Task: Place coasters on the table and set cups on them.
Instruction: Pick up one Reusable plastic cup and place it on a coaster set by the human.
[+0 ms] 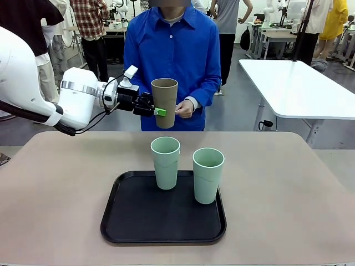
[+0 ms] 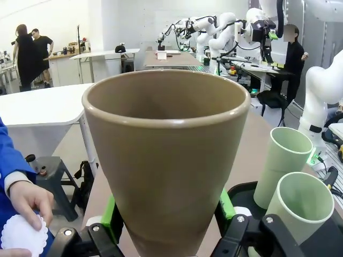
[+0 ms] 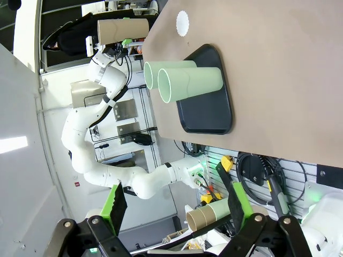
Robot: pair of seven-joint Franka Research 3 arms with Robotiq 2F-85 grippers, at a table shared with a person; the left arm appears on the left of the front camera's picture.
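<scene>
Left gripper (image 1: 160, 111): clamped on the tan-brown cup (image 1: 165, 100), green pads pressed to opposite sides of its lower wall.
Tan-brown cup: upright, mouth up, held in the air over the far edge of the table (image 1: 55, 188), in front of the person's blue shirt.
Person's hand (image 1: 184, 108): just beside the held cup on the side away from the gripper; contact with the cup is possible, but the front view does not settle it.
Coaster in hand (image 2: 20, 235): white scalloped disc pinched in the person's fingers, low in the left wrist view.
Coaster on table (image 3: 183, 22): lies flat on the beige top, just beyond the far edge of the black tray (image 1: 133, 221) (seen from the right wrist camera).
Mint green cups (image 1: 166, 162) (image 1: 208, 174): both upright on the tray, side by side, close but apart.
Right gripper (image 3: 174, 198): jaws spread wide with nothing between them, well away from the tray.
</scene>
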